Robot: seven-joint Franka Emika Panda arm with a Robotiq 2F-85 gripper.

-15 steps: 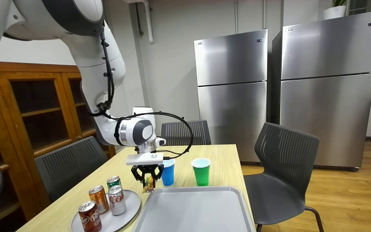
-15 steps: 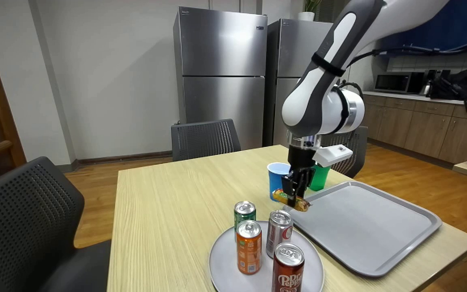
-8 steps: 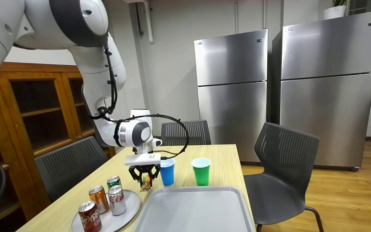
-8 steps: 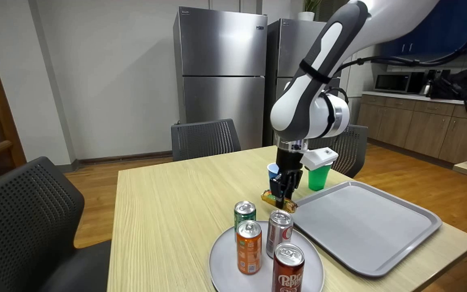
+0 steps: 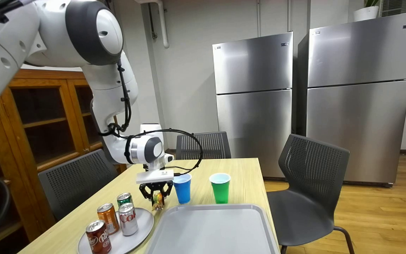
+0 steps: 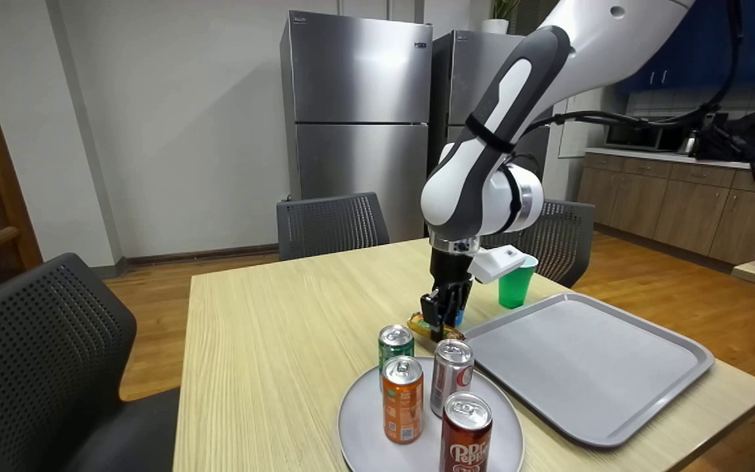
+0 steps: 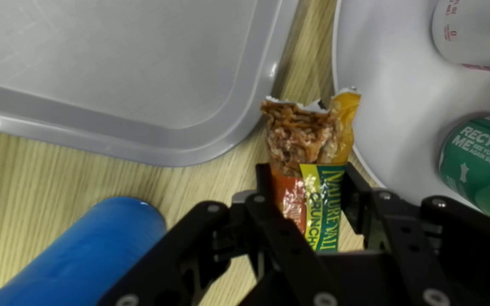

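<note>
My gripper (image 7: pixel 306 172) is shut on a granola bar (image 7: pixel 319 204) in a shiny green, yellow and red wrapper. One end of the wrapper looks brown. In an exterior view the gripper (image 5: pixel 157 201) points down at the table with the bar (image 5: pixel 158 203) low between its fingers. The bar (image 6: pixel 419 324) lies crosswise in the jaws in an exterior view; whether it touches the table I cannot tell. It is between the grey tray (image 7: pixel 143 63), the round grey plate (image 7: pixel 385 123) and the blue cup (image 7: pixel 96 250).
Several cans stand on the plate: green (image 6: pixel 396 341), orange (image 6: pixel 404 400), silver (image 6: pixel 452 377) and dark red (image 6: pixel 467 432). A green cup (image 5: pixel 220 190) stands behind the tray's far edge. Dark chairs (image 5: pixel 312 190) surround the wooden table (image 6: pixel 272 341).
My gripper has moved with the bar away from the tray's corner, toward the left and slightly lower in both exterior views. The cups, cans, plate and tray have not moved.
</note>
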